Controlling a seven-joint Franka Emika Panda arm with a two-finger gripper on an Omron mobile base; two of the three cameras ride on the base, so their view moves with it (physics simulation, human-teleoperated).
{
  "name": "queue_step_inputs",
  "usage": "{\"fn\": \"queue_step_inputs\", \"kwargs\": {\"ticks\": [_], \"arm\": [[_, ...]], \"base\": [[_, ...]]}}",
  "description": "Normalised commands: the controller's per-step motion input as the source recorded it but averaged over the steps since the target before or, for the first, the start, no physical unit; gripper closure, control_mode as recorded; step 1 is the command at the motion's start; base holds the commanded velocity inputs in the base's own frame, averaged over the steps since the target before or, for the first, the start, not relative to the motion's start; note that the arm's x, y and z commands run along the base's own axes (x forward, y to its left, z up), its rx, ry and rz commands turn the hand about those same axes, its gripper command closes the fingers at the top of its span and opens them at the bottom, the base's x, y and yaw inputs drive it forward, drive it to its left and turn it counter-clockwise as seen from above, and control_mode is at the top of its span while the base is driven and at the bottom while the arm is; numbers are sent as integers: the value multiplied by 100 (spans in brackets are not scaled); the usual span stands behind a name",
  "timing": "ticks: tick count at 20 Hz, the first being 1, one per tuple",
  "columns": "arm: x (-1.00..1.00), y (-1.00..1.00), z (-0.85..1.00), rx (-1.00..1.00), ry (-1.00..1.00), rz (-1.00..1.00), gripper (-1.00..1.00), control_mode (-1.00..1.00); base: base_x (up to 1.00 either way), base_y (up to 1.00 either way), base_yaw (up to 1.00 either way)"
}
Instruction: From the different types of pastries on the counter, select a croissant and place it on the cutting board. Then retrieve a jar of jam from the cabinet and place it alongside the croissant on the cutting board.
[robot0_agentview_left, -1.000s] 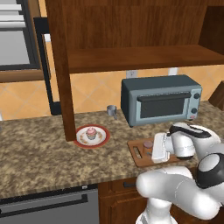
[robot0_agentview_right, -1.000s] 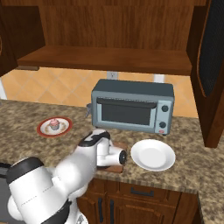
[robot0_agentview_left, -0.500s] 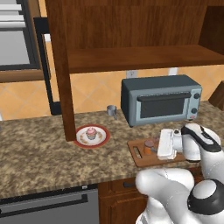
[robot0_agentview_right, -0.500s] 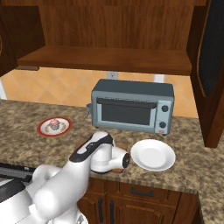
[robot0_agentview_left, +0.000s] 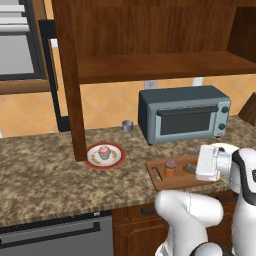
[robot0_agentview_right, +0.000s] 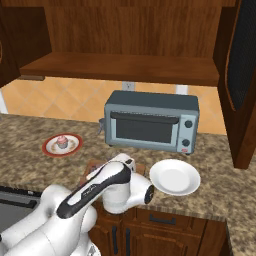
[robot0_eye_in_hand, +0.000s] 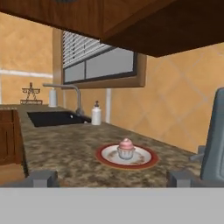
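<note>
The cutting board (robot0_agentview_left: 177, 175) lay on the counter (robot0_agentview_left: 45, 175) before the toaster oven (robot0_agentview_left: 184, 114). On the board stood the jam jar (robot0_agentview_left: 170, 168). Left of it, the cupcake (robot0_agentview_left: 104, 151) sat on a plate (robot0_agentview_left: 91, 159); a cup (robot0_agentview_left: 128, 127) stood behind.

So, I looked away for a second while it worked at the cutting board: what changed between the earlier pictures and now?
The gripper has opened and let go of the jar of jam, which now stands on the cutting board, and the hand has drawn back to the right in the left base view, uncovering it. The cupcake on its plate, the toaster oven and the white plate stayed put.
</note>
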Motion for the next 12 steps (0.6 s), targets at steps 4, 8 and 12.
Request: {"fn": "queue_step_inputs", "kwargs": {"ticks": [4, 8, 12], "arm": [[-87, 4, 73, 5, 9, -20, -100, -100], [-99, 22, 64, 0, 23, -25, -100, -100], [-48, 45, 94, 0, 32, -19, -100, -100]], "base": [[0, 0, 0], [0, 0, 0], [0, 0, 0]]}}
